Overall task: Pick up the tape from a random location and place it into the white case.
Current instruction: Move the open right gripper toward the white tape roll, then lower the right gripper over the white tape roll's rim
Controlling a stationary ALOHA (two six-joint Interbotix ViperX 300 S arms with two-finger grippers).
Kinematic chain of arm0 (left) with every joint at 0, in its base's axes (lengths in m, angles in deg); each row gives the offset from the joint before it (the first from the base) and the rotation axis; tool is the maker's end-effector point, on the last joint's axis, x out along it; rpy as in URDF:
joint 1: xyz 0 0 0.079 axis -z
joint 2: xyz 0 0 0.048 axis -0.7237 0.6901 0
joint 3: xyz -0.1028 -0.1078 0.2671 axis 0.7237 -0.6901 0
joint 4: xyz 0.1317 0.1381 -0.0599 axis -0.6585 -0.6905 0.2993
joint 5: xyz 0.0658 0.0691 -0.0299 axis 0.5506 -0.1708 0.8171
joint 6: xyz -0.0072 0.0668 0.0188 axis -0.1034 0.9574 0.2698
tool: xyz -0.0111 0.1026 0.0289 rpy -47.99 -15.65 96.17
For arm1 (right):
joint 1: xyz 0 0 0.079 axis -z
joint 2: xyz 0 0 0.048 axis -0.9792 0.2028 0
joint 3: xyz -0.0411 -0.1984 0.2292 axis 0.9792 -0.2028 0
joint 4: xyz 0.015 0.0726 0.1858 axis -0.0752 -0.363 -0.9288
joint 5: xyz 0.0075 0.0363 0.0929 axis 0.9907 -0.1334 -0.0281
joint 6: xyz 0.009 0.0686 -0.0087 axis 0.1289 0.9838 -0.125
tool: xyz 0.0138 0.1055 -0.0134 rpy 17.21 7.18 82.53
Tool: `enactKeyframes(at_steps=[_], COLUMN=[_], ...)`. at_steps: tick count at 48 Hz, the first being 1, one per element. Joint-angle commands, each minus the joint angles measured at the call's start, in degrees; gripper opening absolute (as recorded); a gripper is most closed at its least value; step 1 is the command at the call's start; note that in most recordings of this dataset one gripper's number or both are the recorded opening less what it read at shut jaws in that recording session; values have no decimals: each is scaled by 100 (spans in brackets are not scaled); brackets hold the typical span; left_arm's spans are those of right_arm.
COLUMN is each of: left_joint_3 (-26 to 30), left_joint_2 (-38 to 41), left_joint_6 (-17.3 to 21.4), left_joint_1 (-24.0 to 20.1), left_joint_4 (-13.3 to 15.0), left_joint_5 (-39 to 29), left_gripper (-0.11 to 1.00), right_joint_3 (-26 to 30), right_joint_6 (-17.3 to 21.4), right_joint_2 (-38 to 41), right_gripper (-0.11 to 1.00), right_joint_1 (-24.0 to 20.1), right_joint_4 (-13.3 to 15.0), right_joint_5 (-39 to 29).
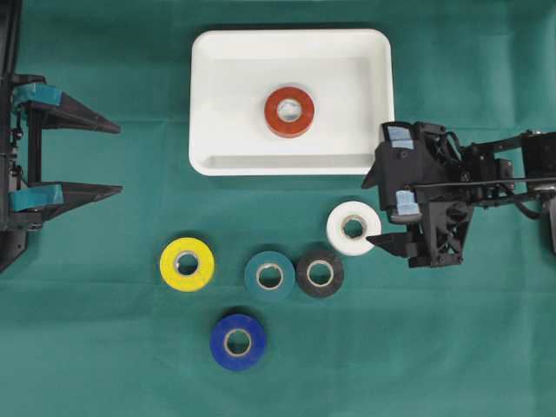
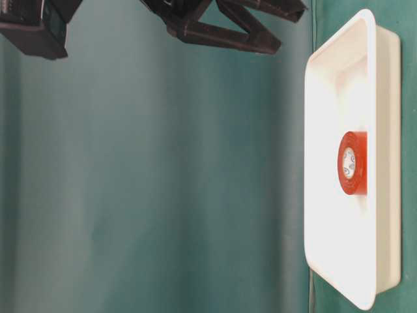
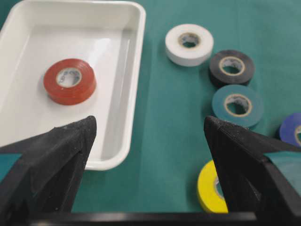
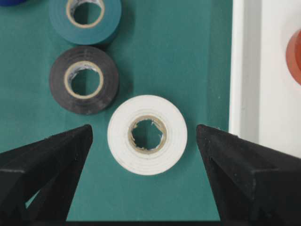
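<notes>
The white case [image 1: 291, 35] [image 2: 365, 39] [image 3: 136, 56] [image 4: 240, 70] lies at the back middle of the green cloth. A red tape roll [image 1: 278, 122] [image 2: 355, 140] [image 3: 69, 92] [image 4: 295, 56] lies flat inside it. A white tape roll [image 1: 339, 228] [image 3: 176, 47] [image 4: 122, 136] lies on the cloth below the case's right corner. My right gripper [image 1: 379, 211] [image 4: 143, 128] hovers just right of it, open wide, and the roll sits between and slightly ahead of the fingertips, untouched. My left gripper [image 1: 119, 159] [image 3: 149, 119] stands open and empty at the left edge.
Yellow [image 1: 187, 263], teal [image 1: 269, 275], black [image 1: 320, 274] and blue [image 1: 238, 341] tape rolls lie on the cloth in front of the case. The black roll touches the teal one and sits close to the white roll.
</notes>
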Motion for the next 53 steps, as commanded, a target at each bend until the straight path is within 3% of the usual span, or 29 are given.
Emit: enactKeyframes(at_steps=[1,23,42,53], left_joint_3=[70,70,70,70], left_joint_2=[44,53,53,44], left_joint_6=[-9,-9,-9,-18], left_joint_1=[18,9,9,9], left_joint_4=[9,0,0,9], left_joint_5=[53,53,53,53], left_gripper=[94,94,94,94], right_joint_3=[167,167,237,360], right_joint_6=[18,-167,-870,-1037], right_joint_2=[-18,-18,9,141], right_gripper=[91,91,91,91], right_joint_1=[-18,-123,-229,-229], right_joint_4=[-18,62,158,176], right_joint_5=[-26,-378,-976,-1011])
